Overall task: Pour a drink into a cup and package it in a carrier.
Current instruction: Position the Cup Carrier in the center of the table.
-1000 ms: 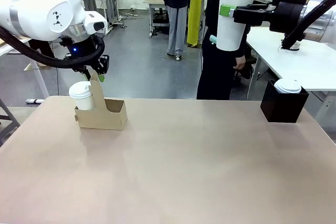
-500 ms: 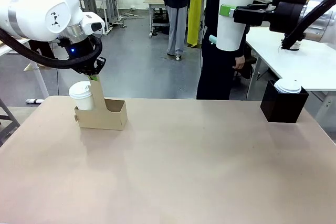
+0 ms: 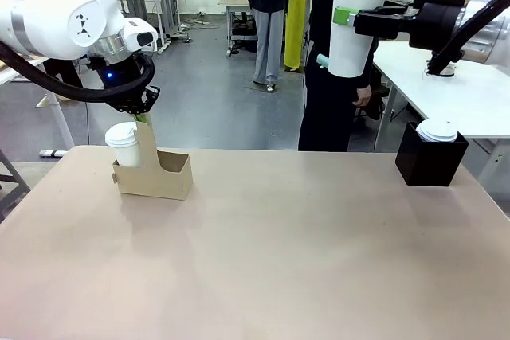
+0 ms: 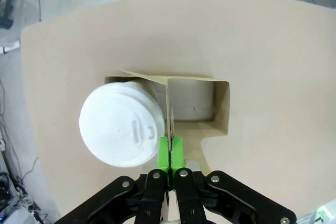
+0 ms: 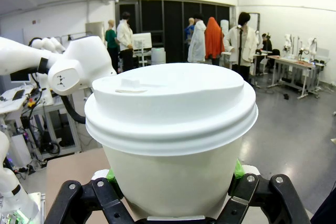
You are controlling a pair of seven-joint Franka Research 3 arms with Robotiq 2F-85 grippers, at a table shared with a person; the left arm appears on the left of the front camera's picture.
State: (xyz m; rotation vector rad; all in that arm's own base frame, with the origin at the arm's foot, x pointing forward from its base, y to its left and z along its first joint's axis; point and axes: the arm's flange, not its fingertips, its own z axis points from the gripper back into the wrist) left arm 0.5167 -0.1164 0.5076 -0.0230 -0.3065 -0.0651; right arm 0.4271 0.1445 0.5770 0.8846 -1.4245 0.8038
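Observation:
A brown cardboard carrier (image 3: 163, 174) stands on the table at the far left, with a lidded white cup (image 3: 124, 146) in its left slot. My left gripper (image 3: 141, 115) is shut on the carrier's upright centre handle. In the left wrist view its green pads (image 4: 177, 153) pinch the handle (image 4: 169, 114) between the cup's lid (image 4: 122, 128) and the empty slot (image 4: 194, 106). High at the upper right, my right gripper (image 3: 344, 31) is shut on a second tall lidded white cup (image 3: 356, 5), held upright (image 5: 170, 129). The jar of dark drink is out of view.
A black cube-shaped box (image 3: 429, 162) with a white lid on top stands at the table's far right. A person in dark clothes (image 3: 331, 109) stands behind the far edge. A white side table (image 3: 462, 93) is at the right.
My left gripper's fingers, spread beside the carrier handle a second ago, have closed on it. The right arm and its cup have not moved.

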